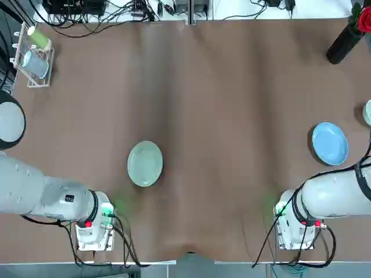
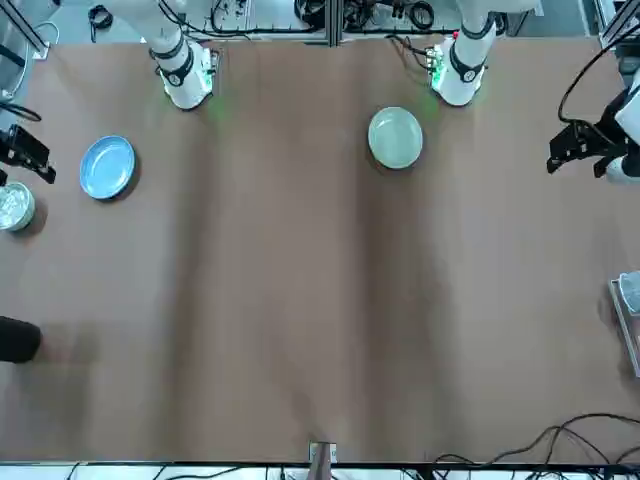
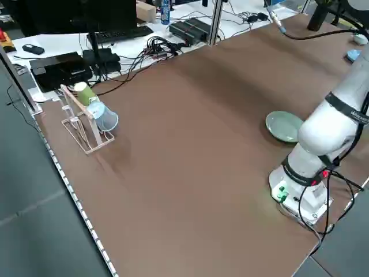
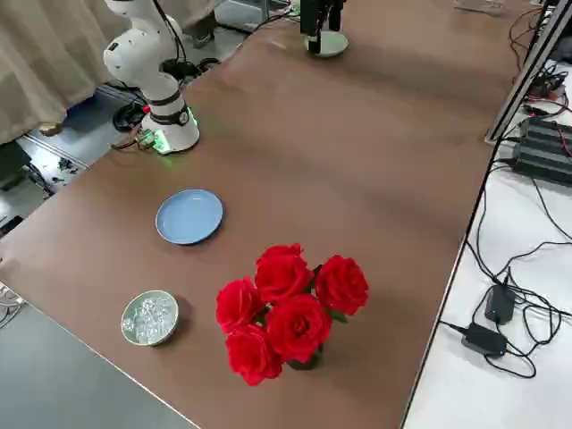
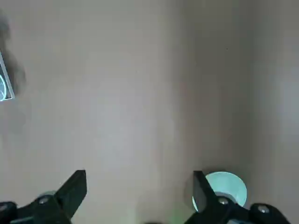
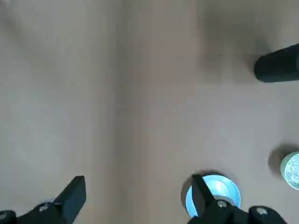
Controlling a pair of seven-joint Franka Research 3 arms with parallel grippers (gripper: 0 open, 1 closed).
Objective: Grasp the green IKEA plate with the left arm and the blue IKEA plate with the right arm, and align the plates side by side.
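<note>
The pale green plate [image 1: 145, 164] lies flat on the brown table, just ahead of the left arm's base [image 1: 93, 226]; it also shows in the front view [image 2: 395, 137]. The light blue plate [image 1: 330, 143] lies near the table's right edge, ahead of the right arm's base [image 1: 295, 227]. My left gripper [image 5: 138, 193] hangs open high over the table's left side, apart from the green plate [image 5: 229, 186]. My right gripper [image 6: 138, 196] hangs open high over the right side, with the blue plate [image 6: 219, 189] below and beyond one finger. Neither gripper holds anything.
A rack with cups [image 1: 35, 55] stands at the far left corner. A black vase of red roses [image 1: 348, 35] stands at the far right, and a small pale green bowl [image 4: 150, 316] sits by the right edge near the blue plate. Cables run along the far edge.
</note>
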